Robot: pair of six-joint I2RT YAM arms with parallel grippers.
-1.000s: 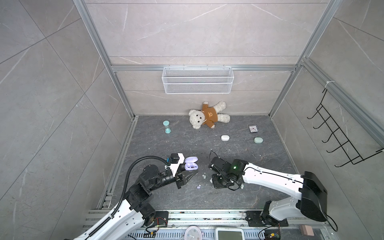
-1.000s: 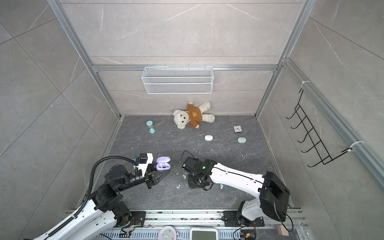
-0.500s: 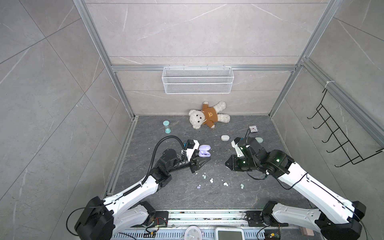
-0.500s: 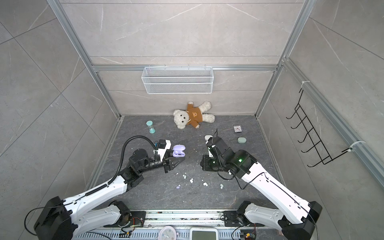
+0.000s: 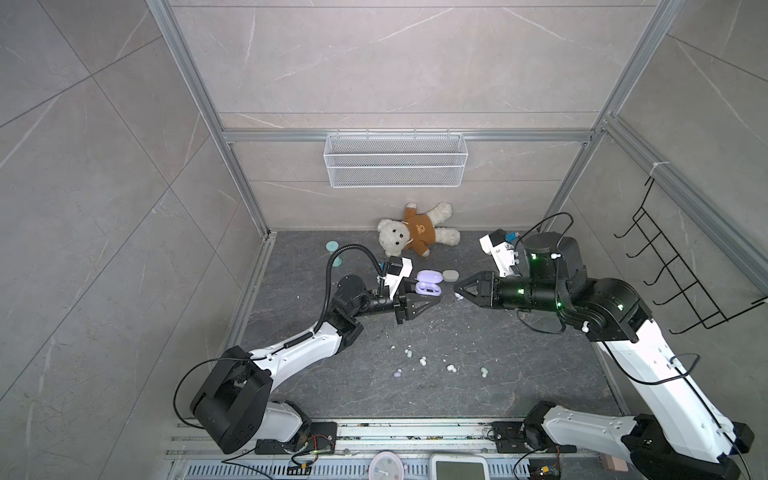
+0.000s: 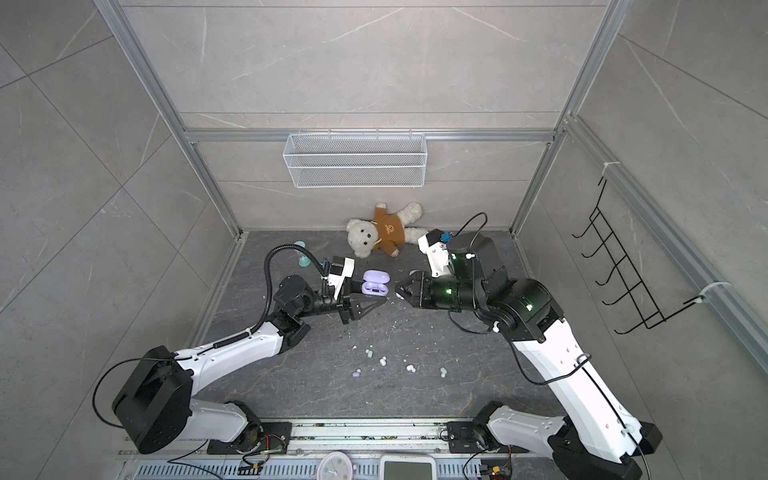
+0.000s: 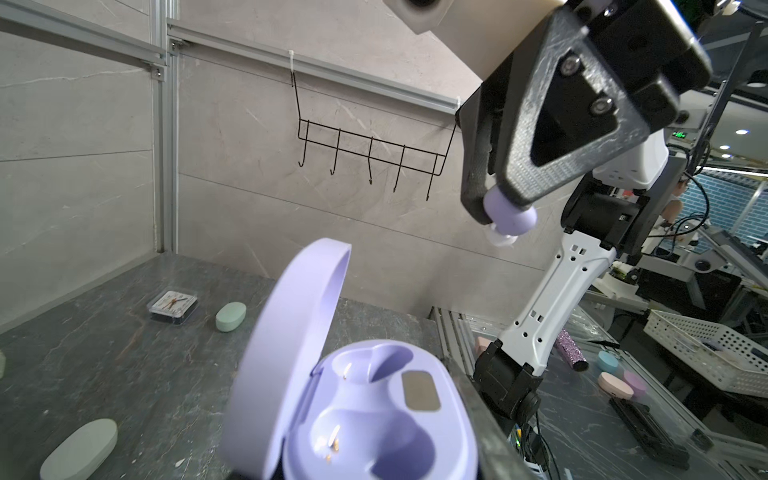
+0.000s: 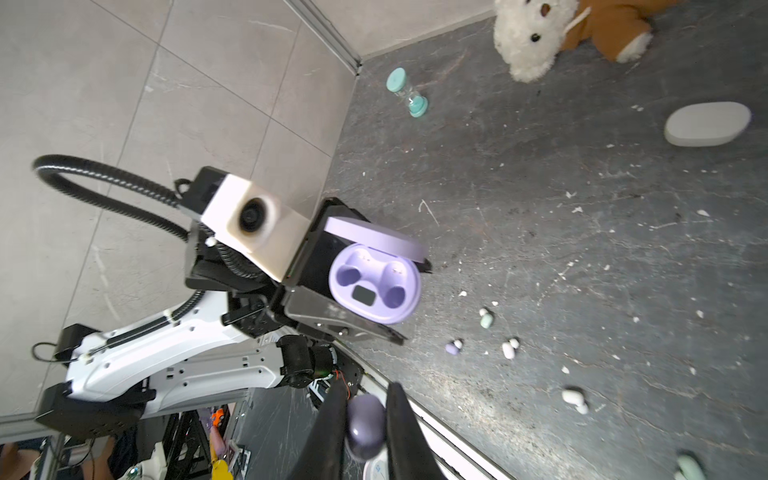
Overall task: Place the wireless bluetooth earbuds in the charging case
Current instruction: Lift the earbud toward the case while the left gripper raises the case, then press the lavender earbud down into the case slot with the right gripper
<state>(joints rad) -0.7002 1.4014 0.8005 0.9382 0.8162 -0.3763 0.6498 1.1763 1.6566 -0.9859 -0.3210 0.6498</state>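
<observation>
Grey stone-patterned counter within tiled walls. At left, the left tool is clamped on the open lilac charging case, its lid raised and both wells empty. Five loose earbuds lie scattered on the counter nearer the front edge. At right, the right tool pinches one lilac earbud between its fingertips, just beside the case, not touching it.

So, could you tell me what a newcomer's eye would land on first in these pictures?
Two grippers face each other in the middle: the left gripper holds an open lilac charging case, and the right gripper pinches a lilac earbud. Behind them a teddy bear sprawls against the back wall, and loose earbuds dot the floor nearer the front.
</observation>
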